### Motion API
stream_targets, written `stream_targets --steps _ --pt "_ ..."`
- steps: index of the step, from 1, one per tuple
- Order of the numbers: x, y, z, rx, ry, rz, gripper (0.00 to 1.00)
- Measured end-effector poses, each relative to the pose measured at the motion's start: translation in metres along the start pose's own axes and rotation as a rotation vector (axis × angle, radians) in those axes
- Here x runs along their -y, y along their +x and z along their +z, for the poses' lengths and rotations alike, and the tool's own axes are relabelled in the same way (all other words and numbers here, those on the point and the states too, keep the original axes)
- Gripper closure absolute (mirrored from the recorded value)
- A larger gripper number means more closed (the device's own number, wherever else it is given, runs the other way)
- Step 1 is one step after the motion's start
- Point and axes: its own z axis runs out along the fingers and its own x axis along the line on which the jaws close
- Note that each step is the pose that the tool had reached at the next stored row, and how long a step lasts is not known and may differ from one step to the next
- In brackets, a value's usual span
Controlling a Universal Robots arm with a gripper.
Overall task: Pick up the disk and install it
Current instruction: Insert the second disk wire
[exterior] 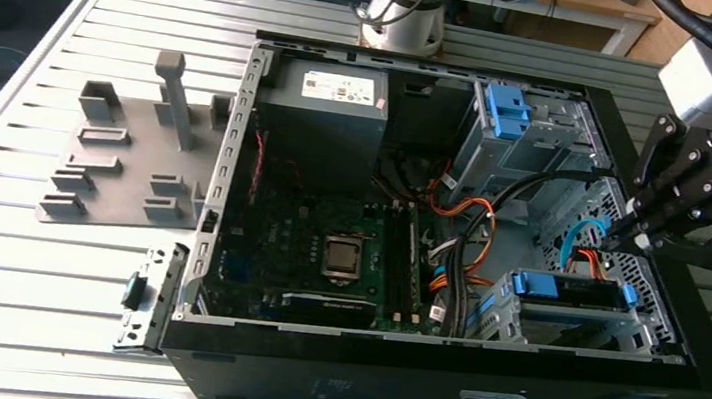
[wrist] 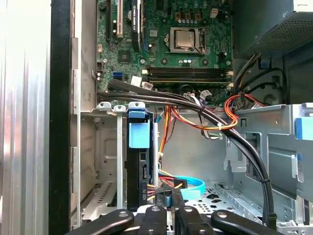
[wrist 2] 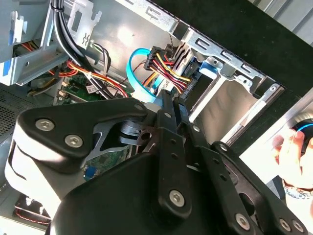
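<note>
Disk [exterior: 567, 290] [wrist: 139, 171] stands on edge in the silver drive cage [exterior: 636, 337] [wrist: 105, 147] inside the open computer case [exterior: 446, 356], its blue bracket on top. The gripper [exterior: 613, 239] [wrist 2: 171, 103] [wrist: 168, 213] hovers at its cabled end, fingers drawn narrow beside the coloured plugs [wrist: 166, 186]. The case lies on a slatted metal table [exterior: 24, 283], near a grey fixture plate [exterior: 130, 174].
</note>
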Motion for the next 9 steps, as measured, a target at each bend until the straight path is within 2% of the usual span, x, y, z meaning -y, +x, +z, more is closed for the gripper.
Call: stream_targets --steps 9 --pt "-0.0011 0.0019 0.0003 0.0001 -0.0001 -0.001 0.84"
